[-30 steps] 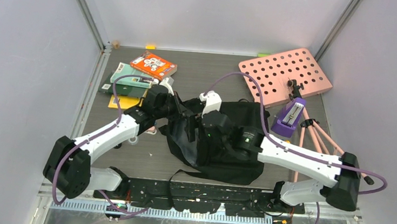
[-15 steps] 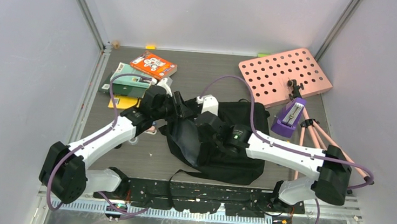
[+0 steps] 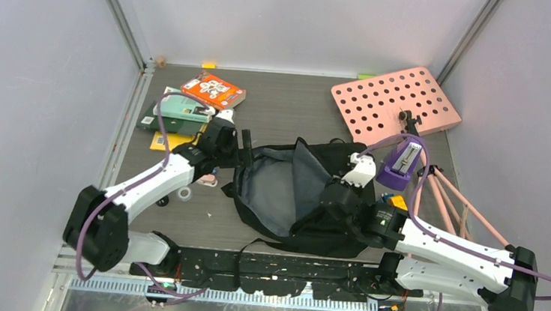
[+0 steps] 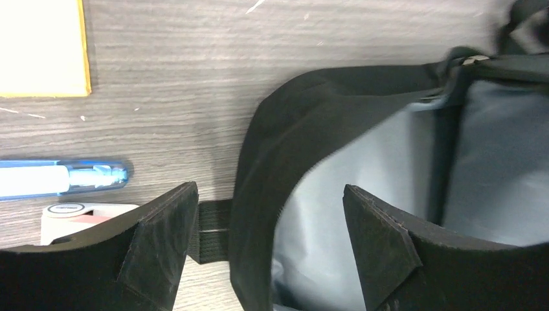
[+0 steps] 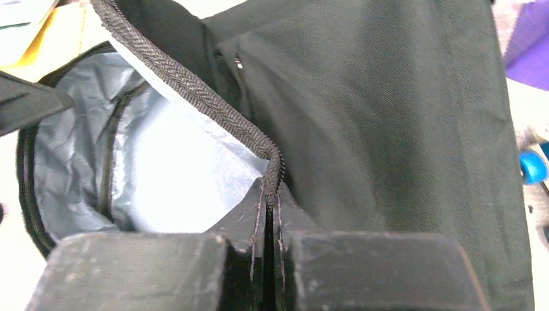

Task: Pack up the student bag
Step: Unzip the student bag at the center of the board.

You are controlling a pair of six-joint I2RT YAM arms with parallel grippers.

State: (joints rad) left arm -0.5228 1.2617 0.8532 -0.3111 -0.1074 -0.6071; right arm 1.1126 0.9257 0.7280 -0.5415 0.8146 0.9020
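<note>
**Top external view.** The student bag (image 3: 325,239) lies at the middle of the table (image 3: 285,96). Its mouth is wide open and the grey lining (image 3: 273,189) faces up. The left gripper (image 3: 245,151) sits at the bag's 10 o'clock rim with its fingers spread. The right gripper (image 3: 322,205) reaches in from 4 o'clock and is pressed together on the edge of the raised flap, apparently to hold the opening apart so that things can be dropped in. A stack of books (image 3: 202,100) and a yellow pad (image 3: 167,141) wait at 10 o'clock, just beyond the left gripper. The pink board (image 3: 397,106) lies at 1 o'clock, right up against the bag's back right corner.

**Left wrist view.** The two fingers (image 4: 158,246) stand wide apart, straddling the bag's black rim. The rim runs between them without being squeezed, so nothing is held. A blue pen (image 4: 65,178) lies at 9 o'clock on the table, near the left finger. The free, open gripper looks about to close on the rim.

**Right wrist view.** The jaws are clamped flat on the zipper tape (image 5: 194,84), pinching it right at the fingertips. The tape rises toward 11 o'clock, and the pale lining is exposed at 9 o'clock. The grip props the flap up; letting go would likely let it fall over the mouth.
</note>
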